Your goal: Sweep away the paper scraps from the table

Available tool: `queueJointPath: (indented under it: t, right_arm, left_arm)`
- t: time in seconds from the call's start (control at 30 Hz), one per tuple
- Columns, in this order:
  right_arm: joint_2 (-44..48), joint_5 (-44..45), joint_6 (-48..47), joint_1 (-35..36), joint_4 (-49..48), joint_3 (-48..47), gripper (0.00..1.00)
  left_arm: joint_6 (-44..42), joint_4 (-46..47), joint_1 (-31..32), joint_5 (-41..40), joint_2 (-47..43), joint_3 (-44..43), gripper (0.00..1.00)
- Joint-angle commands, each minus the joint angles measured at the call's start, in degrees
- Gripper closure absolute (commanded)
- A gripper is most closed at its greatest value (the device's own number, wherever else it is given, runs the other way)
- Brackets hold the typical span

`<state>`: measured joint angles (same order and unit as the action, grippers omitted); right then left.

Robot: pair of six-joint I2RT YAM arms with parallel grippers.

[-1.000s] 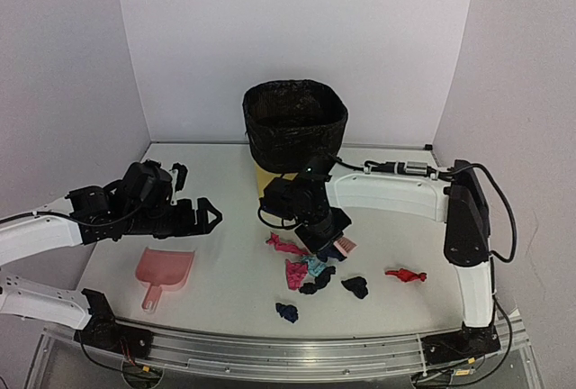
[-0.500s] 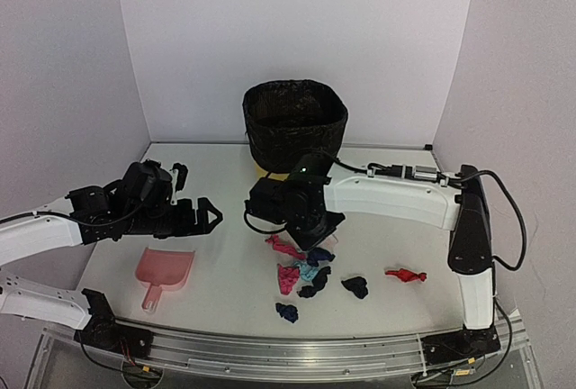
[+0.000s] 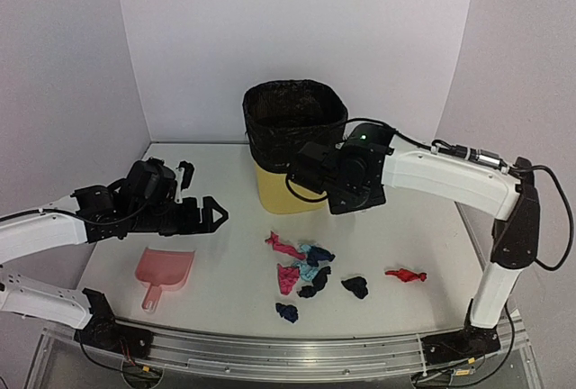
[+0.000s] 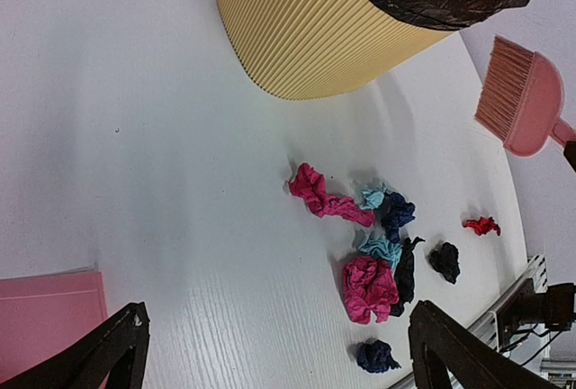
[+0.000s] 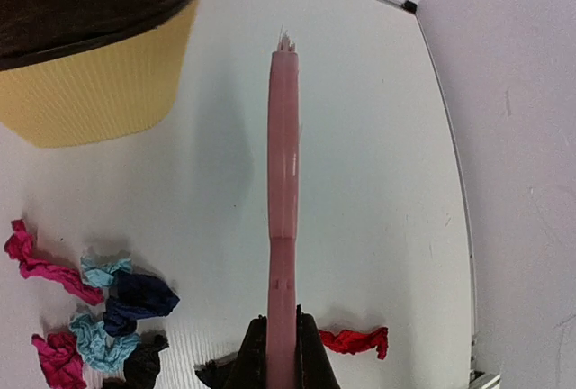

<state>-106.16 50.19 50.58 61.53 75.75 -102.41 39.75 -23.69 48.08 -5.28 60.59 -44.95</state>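
On the white bench (image 3: 225, 294), with the bin (image 3: 292, 128) at its back, the right jaws clench the pink brush (image 5: 282, 182) aloft, the left jaws hang released near the dustpan (image 3: 165, 269), and the paper scraps (image 3: 306, 272) cluster toward the front, so gathering them seems the step in hand, which next calls for lowering the bristles beside them.

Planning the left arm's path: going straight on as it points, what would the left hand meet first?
Probably the twisted pink scrap; depth is unclear, so the left hand might pass over it.
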Motion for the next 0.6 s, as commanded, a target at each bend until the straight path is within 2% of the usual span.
queueJointPath:
  t: [0.0,0.17,0.27,0.57]
  right_arm:
    - [8.2,-8.5,14.6,-6.9,39.1,8.8,1.00]
    - [18.5,-13.3,19.3,-10.6,39.1,17.2,1.00]
    - [22.6,-15.5,17.8,-12.0,39.1,20.1,1.00]
    - [27.1,-23.0,12.0,-20.0,39.3,29.5,1.00]
  left_arm:
    - [-2.0,2.8,-0.8,2.1,0.8,-0.8,0.00]
    - [-2.4,3.5,-1.5,3.3,1.8,-0.8,0.00]
    - [-2.7,3.6,-1.9,4.0,2.6,-1.0,0.00]
    - [-3.8,4.9,-3.2,7.3,5.2,-1.8,0.00]
